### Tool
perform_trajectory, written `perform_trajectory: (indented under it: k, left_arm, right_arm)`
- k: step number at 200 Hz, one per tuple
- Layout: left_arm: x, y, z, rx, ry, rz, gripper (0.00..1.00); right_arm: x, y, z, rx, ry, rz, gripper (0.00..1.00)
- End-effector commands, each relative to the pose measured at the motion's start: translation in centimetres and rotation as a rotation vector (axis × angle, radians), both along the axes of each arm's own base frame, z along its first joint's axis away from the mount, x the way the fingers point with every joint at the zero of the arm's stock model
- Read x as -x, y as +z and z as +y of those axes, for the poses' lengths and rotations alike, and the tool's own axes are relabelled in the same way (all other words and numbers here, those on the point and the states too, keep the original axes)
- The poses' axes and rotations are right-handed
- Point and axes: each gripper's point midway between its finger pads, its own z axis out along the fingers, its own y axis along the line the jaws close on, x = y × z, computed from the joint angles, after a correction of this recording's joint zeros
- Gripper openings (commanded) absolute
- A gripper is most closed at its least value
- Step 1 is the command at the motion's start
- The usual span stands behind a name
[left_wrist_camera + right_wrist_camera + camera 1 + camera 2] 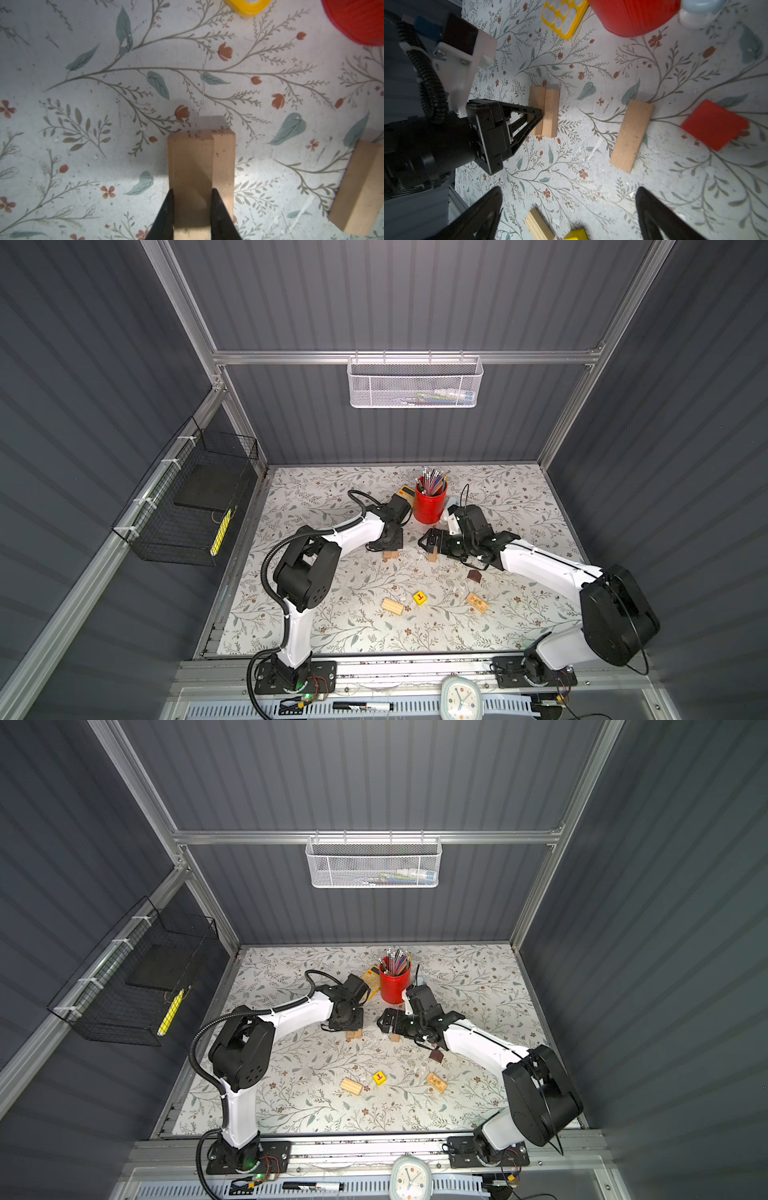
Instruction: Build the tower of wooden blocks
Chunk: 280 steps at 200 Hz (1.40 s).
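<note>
Blocks for the tower lie loose on the floral table cover (332, 626), none set on another.

Left gripper (192, 193): jaws closed tight on the gripped pale block (191, 162), one black finger on each long face. It holds the near end. Whether that block is clear of the cover, cannot tell. A second pale block (224, 158) stands touching it, side by side and parallel. In the right wrist view the same pair shows together, with the left gripper (537, 116) on the gripped pale block (535, 99).

Right gripper (569, 189): jaws spread wide, nothing between them. It hangs over the cover near a third pale block (631, 135), which lies flat and apart from the fingers. Dark brown roof piece sits just beyond that block, not touching it.

In a top view, both grippers meet near the table's middle, in front of the red pencil cup (430, 506) and the yellow calculator (405, 491).

Toward the front edge, well apart from the grippers:
- ridged block (392, 607), lying flat
- yellow lettered cube (420, 598), just beside it
- printed tan block (477, 602)
- dark brown roof piece (474, 575), close to the right arm
</note>
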Motion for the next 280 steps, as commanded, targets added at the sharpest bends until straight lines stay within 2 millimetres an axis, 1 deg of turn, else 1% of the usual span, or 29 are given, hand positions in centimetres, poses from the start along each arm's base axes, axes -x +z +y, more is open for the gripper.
perform_trajectory:
  k: [1, 34, 60, 99, 123, 125, 127, 158, 233, 280]
  left_arm:
    - [0.3, 0.8, 0.6, 0.018, 0.029, 0.001, 0.26]
    - [0.4, 0.8, 0.4, 0.023, 0.026, 0.009, 0.34]
    - [0.3, 1.0, 0.5, 0.026, 0.032, 0.003, 0.36]
    - [0.3, 1.2, 0.7, 0.029, 0.044, -0.001, 0.36]
    - [0.1, 1.5, 0.4, 0.05, 0.052, -0.006, 0.35]
    - [0.7, 0.7, 0.8, 0.038, 0.051, 0.013, 0.35]
    - [0.9, 0.5, 0.9, 0.036, 0.052, 0.018, 0.35]
    - [1.0, 0.3, 1.0, 0.045, 0.057, 0.023, 0.34]
    - [0.4, 1.4, 0.3, 0.082, 0.058, 0.005, 0.36]
    - [0.4, 2.0, 0.5, 0.085, 0.069, -0.007, 0.38]
  right_arm:
    - [0.3, 0.0, -0.1, -0.01, -0.001, 0.006, 0.99]
    - [0.2, 0.1, -0.1, -0.011, -0.002, 0.004, 0.99]
    - [0.2, 0.1, -0.1, -0.013, -0.001, 0.004, 0.99]
    - [0.3, 0.1, -0.1, -0.015, -0.002, 0.005, 0.99]
    - [0.3, 0.2, -0.1, -0.016, -0.002, 0.003, 0.99]
    - [0.2, 0.2, -0.1, -0.016, -0.002, 0.003, 0.99]
    - [0.3, 0.2, -0.1, -0.015, -0.001, 0.003, 0.99]
    - [0.3, 0.2, 0.0, -0.015, 0.001, 0.002, 0.99]
    - [0.2, 0.4, 0.0, -0.018, 0.001, 0.001, 0.99]
    - [0.2, 0.4, 0.0, -0.02, 0.0, 0.0, 0.99]
